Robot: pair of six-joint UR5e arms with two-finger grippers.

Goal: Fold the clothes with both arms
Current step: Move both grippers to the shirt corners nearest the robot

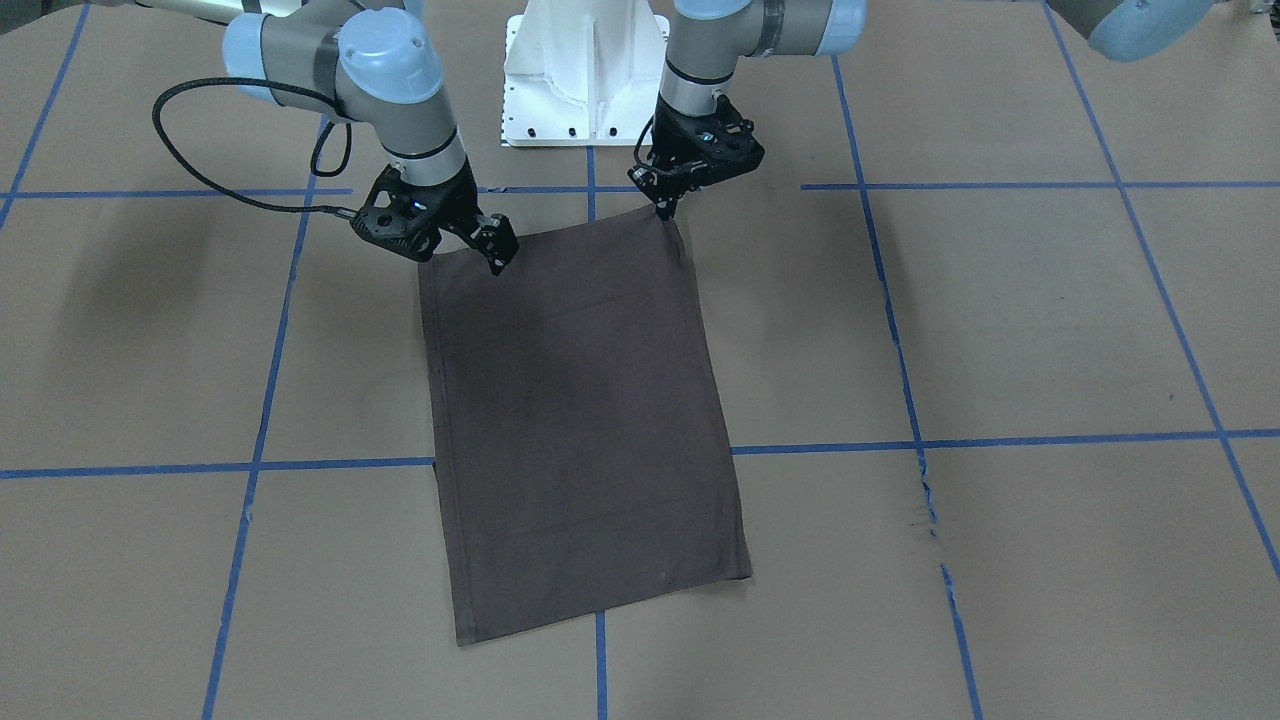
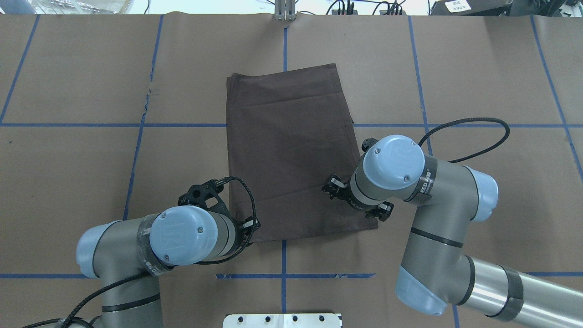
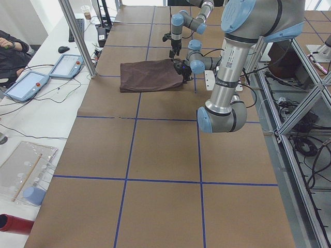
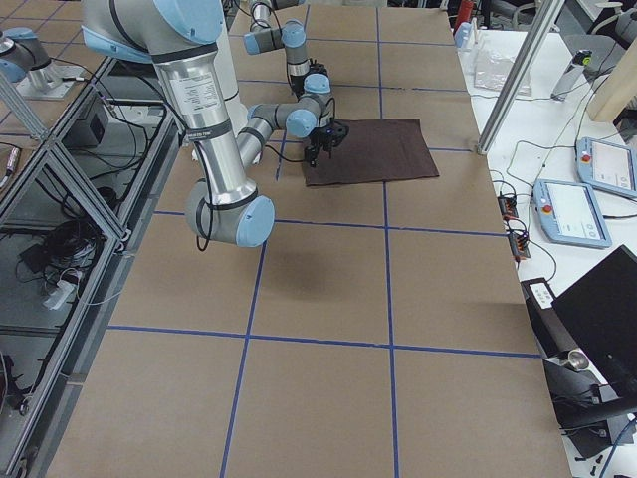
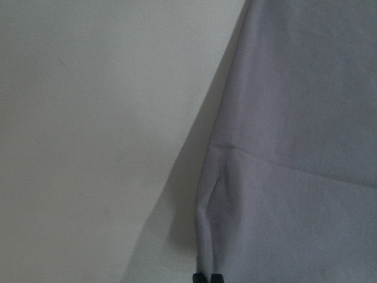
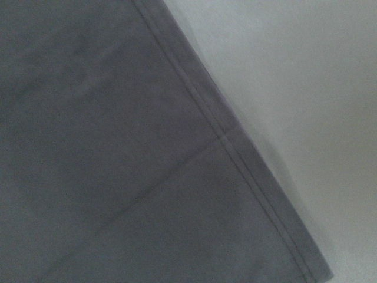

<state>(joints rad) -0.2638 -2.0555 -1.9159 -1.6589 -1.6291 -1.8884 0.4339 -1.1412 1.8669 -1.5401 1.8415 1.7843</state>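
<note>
We are pinching the upper-right corner of the mid-frame T-shirt (image 1: pixel 580 400) on the surface (image 1: pixel 1000 320) in the closed left claw (image 1: pixel 664 211), the right claw (image 1: pixel 499 254) open and empty, and risking a skewed fold if the left slips

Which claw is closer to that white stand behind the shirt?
Left. The left gripper pinches the T-shirt corner just before the white base; the right gripper sits farther aside.
</note>
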